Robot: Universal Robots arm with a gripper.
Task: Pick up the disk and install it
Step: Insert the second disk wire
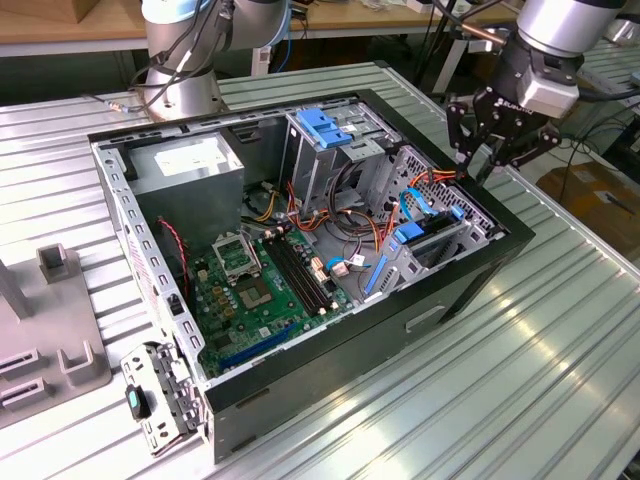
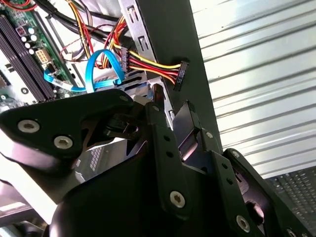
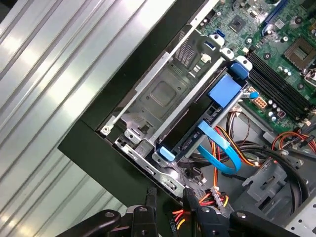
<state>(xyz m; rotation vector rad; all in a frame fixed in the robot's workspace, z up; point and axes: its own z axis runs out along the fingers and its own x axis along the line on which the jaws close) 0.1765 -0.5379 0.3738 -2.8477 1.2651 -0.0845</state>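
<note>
My gripper (image 1: 497,150) hangs above the far corner of the open computer case (image 1: 250,405), at the exterior view's right, just over the black case wall. In the exterior view my fingers (image 1: 478,150) stand a little apart and nothing is between them, so I hold nothing. In the second wrist view the fingertips (image 2: 157,94) are just beside a black power connector (image 2: 180,76) with yellow, red and black wires, near a looped blue data cable (image 2: 104,66).

The disk (image 3: 228,89) sits inside the case, in the metal drive bay (image 3: 163,96) along the case wall nearest to my gripper. In the first wrist view its blue plastic end shows at the side towards the green motherboard (image 3: 276,54), and a blue rail shows at the other end. The blue cable (image 3: 217,148) lies beside the bay.

The case lies on its side on a ribbed metal table (image 1: 520,380). Further inside stands a grey cage with a blue latch (image 1: 325,125), and a grey power supply box (image 1: 190,170) fills the far corner beside it.
</note>
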